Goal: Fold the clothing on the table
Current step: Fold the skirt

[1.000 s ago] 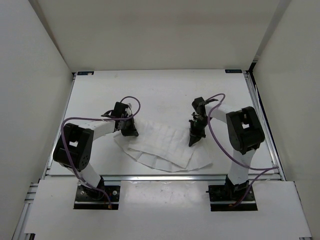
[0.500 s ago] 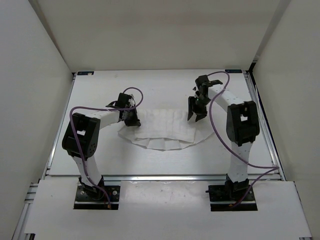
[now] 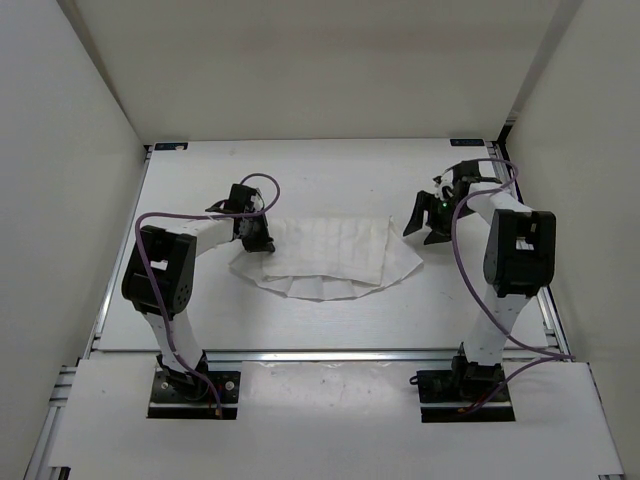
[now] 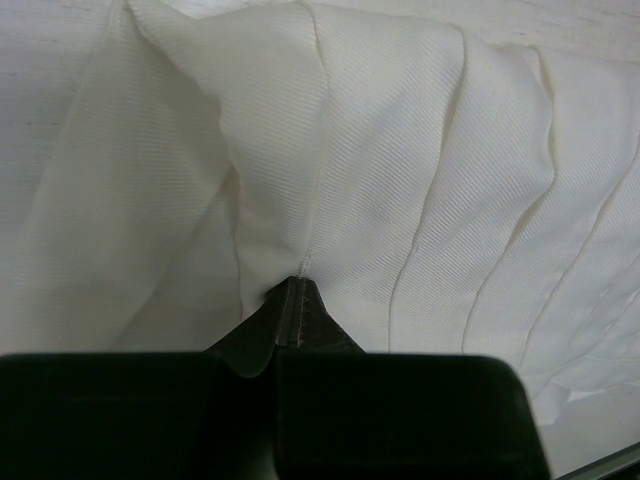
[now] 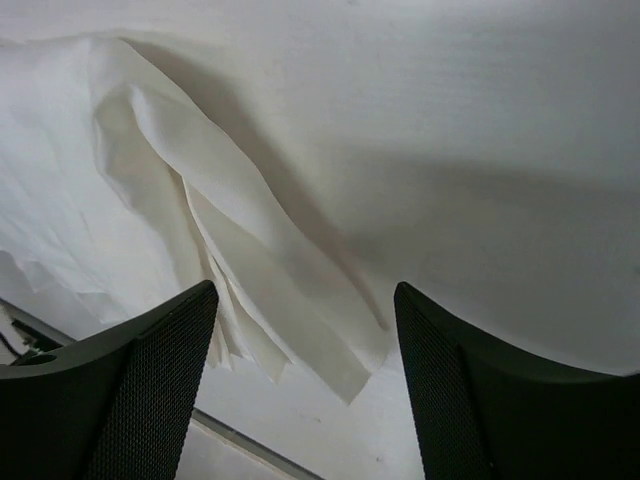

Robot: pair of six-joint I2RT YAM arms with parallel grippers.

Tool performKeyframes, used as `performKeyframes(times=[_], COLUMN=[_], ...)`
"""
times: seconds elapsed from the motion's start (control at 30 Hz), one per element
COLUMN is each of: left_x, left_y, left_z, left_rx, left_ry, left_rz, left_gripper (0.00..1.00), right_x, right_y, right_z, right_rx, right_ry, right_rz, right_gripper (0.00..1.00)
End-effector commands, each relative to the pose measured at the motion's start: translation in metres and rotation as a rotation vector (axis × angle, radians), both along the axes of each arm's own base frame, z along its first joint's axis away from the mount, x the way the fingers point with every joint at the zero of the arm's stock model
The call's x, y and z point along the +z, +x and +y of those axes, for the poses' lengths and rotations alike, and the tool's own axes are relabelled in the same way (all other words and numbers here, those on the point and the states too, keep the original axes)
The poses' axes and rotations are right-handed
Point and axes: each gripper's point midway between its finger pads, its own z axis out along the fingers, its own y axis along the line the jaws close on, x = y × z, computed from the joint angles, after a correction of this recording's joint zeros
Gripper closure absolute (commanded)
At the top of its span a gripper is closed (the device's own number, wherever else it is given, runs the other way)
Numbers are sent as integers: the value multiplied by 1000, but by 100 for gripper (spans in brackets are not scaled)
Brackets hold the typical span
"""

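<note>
The clothing (image 3: 325,258) is a white pleated garment lying folded across the middle of the table (image 3: 320,175), its curved hem toward the near side. My left gripper (image 3: 258,240) is at its left corner, shut on a pinch of fabric; in the left wrist view the pleats (image 4: 400,150) fan out from the closed tips (image 4: 293,300). My right gripper (image 3: 425,222) hovers just off the garment's right corner and is open. In the right wrist view the layered corner (image 5: 290,290) lies on the table (image 5: 450,120) between the spread fingers (image 5: 150,380), untouched.
A silver rail (image 3: 330,353) edges the table's near side, and another rail (image 3: 530,250) runs close to the right arm. White walls (image 3: 60,150) enclose the left, back and right. Purple cables (image 3: 465,260) loop off both arms.
Both arms carried the garment a little toward the far side. The right gripper opened, let go of the cloth and drew off to the right. The left stays shut.
</note>
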Motion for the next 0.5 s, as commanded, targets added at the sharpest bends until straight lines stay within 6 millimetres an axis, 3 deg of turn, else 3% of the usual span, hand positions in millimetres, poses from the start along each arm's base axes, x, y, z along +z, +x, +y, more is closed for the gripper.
performKeyframes(times=[0.0,0.2,0.37,0.47], left_x=[3,-7,-7,-6], left_y=[-4,-12,-11,-10], left_z=[14,13,14,13], left_rx=[-4,-11,13,10], left_ry=[65,79,61,58], left_rz=[15,40,39,35], left_gripper=[100,100,100,100], right_x=[6,-7,-5,-5], right_y=[31,30,6,-7], right_z=[14,46,87,99], right_rx=[60,113,192,212], right_ry=[155,295,418,436], right_rz=[-123,-122,-115,-102], right_gripper=[23,23,23,24])
